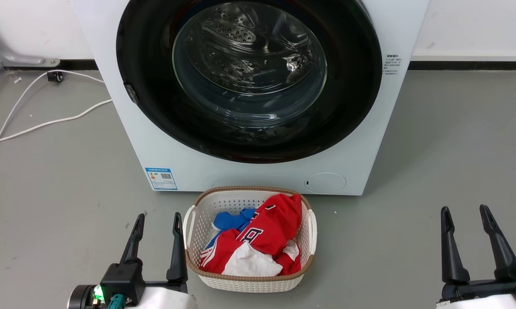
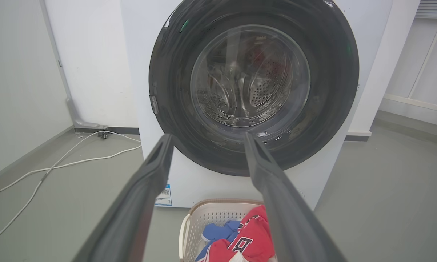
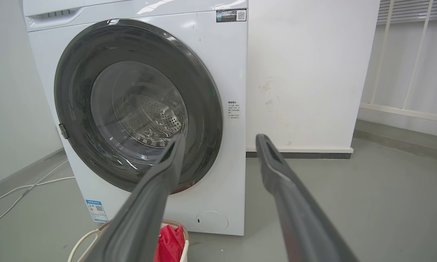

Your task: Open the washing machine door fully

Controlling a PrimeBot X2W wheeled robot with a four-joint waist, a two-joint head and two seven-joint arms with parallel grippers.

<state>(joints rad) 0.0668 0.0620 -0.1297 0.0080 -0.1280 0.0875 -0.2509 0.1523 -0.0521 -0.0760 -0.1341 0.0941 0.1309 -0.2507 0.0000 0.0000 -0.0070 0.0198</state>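
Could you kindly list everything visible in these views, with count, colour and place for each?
washing machine: one, white, on the grey floor, centre of the head view
washing machine door: one, glossy black with a clear glass bowl, shut on the machine's front
flap: one, white, round, lower right of the machine's front
label: one, blue and white, lower left of the machine's front
basket: one, white with a brown rim, on the floor before the machine
clothes: several, red, blue and white, in the basket
cable: count unclear, white, on the floor left of the machine
left gripper: one, dark, open, lower left
right gripper: one, dark, open, lower right
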